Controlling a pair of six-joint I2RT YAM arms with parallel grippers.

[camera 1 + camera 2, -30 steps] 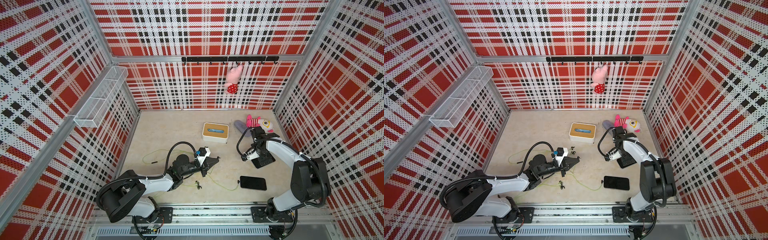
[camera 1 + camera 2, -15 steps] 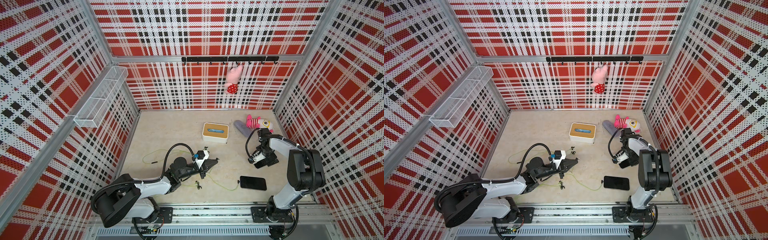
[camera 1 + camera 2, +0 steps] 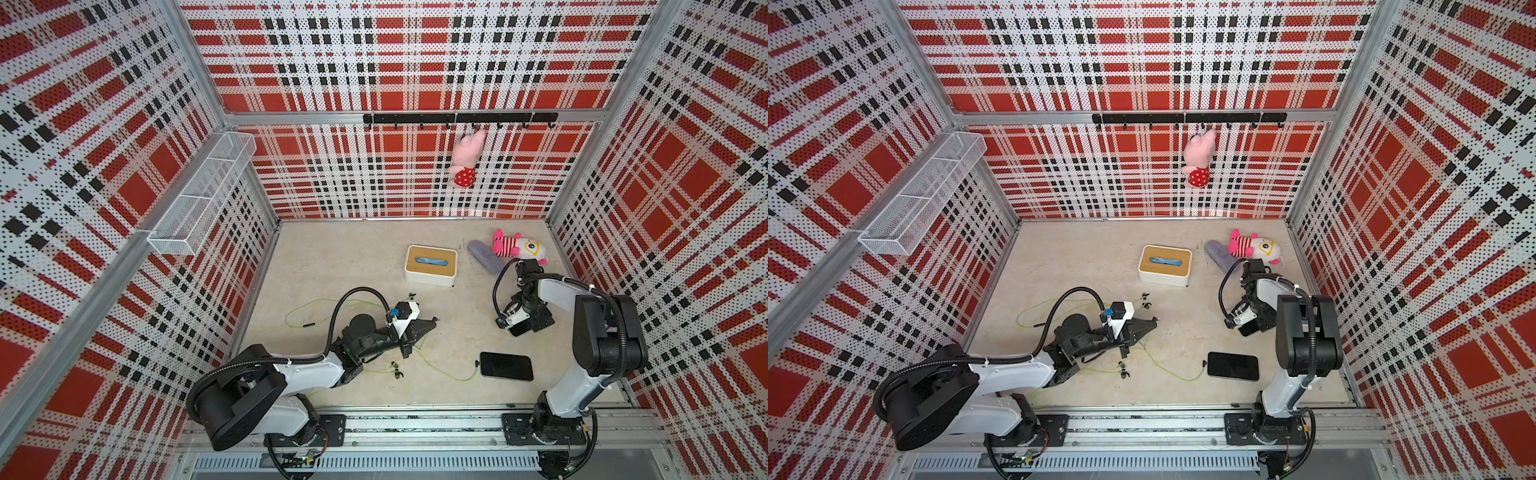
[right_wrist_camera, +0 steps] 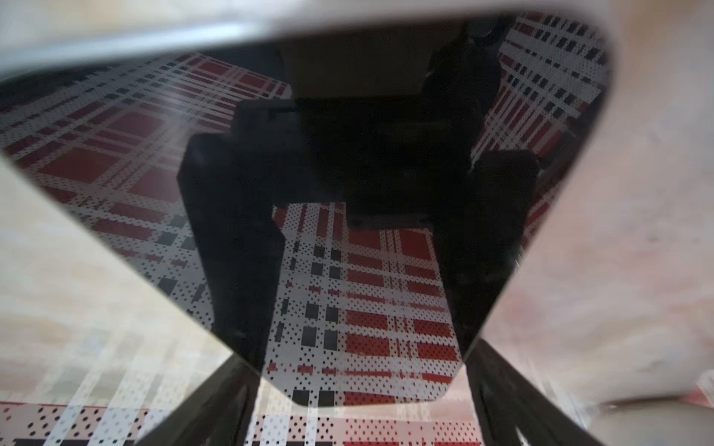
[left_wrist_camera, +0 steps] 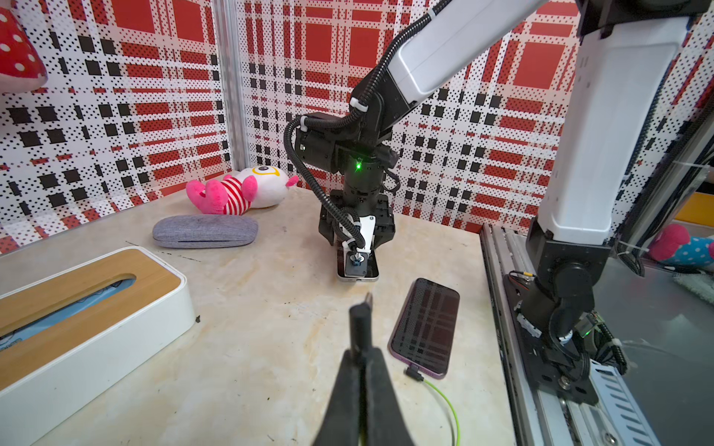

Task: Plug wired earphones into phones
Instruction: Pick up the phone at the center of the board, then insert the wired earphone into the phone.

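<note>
Left end effector [image 5: 361, 309] is pinched fully closed, pointing at the short edge of the phone [image 5: 367, 272] near the table's [image 5: 251, 347] right edge; a dark nub [image 5: 368, 299] shows at its tip, plug or pad unclear. Right end effector [image 4: 353, 363] straddles that phone wide, presumably bracing it for insertion; clamped or not, cannot tell. Other phone [image 5: 425, 328], front-right corner, appears to have its plug [image 5: 413, 372] in.

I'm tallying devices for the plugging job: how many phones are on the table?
2. One phone lies at the front with an earphone plug in its end. The other phone lies farther back, under the right tool. No others are visible.
</note>
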